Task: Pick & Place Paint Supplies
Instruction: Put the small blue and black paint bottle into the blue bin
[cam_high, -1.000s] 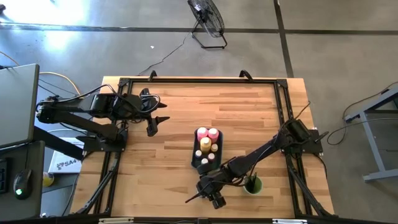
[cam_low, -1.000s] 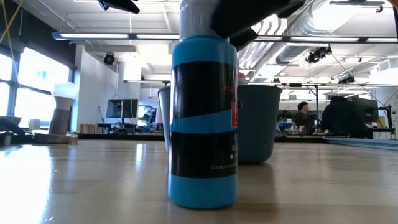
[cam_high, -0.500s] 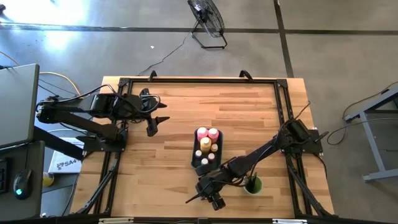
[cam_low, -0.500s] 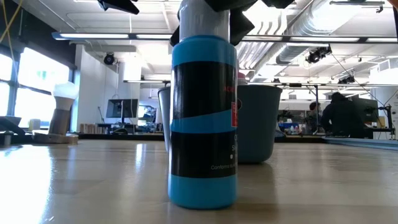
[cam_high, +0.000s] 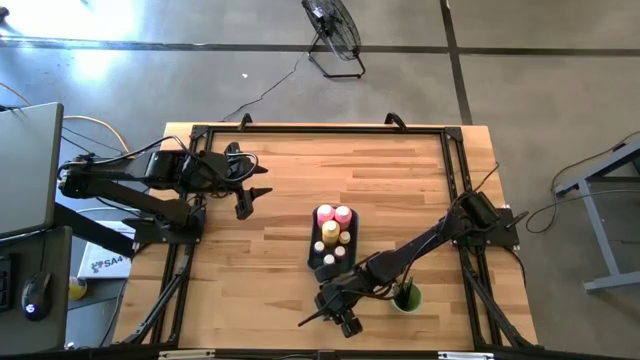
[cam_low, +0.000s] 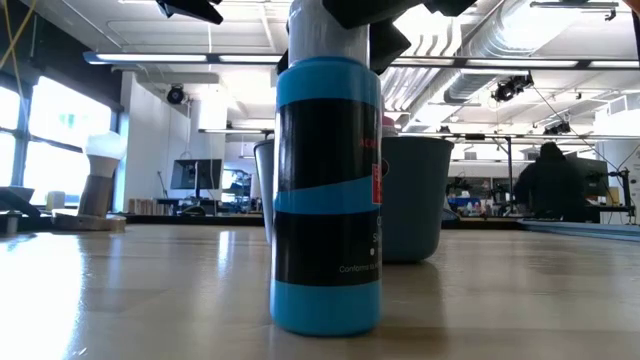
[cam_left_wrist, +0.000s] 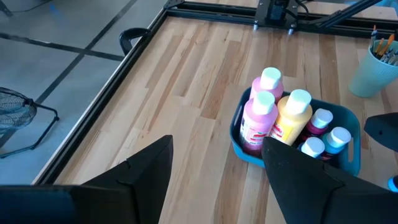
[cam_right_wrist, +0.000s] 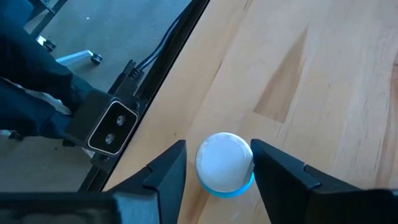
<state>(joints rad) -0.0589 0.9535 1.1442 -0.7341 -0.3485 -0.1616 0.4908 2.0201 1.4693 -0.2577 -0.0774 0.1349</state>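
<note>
Blue jar (cam_low: 327, 195): standing upright on the table (cam_high: 270, 190), right up against the low camera; blue body with black label bands, white cap on top. From the right wrist its round white cap (cam_right_wrist: 224, 162) sits between the two dark fingers.
Right gripper (cam_right_wrist: 217, 165): down over the jar near the table's front edge, one finger (cam_right_wrist: 165, 171) on each side of the cap. Jaws stand a little wider than the cap, a slim gap showing only on the left, so it brackets the jar and does not grip it. In the high view it sits at (cam_high: 340, 312), just in front of the tray's near end.
Tray (cam_left_wrist: 239, 124): blue-grey, mid-table, loaded. Two pink bottles (cam_left_wrist: 260, 118) at the far end, a yellow bottle (cam_left_wrist: 291, 118) touching them, then small white-capped jars (cam_left_wrist: 323, 124) packed toward the near end.
Cup (cam_high: 406, 297): green, just right of the right gripper, with brush handles poking out of it; from the left wrist it shows pale (cam_left_wrist: 372, 65) with the brushes (cam_left_wrist: 380, 48) standing up in it.
Left gripper (cam_high: 247, 190): waiting up at the table's left rear, well apart from the tray, jaws spread wide with nothing between them.
Background: a floor fan (cam_high: 333, 30) beyond the table's far edge; in the low view a person (cam_low: 548, 180) sits far back in the room.
</note>
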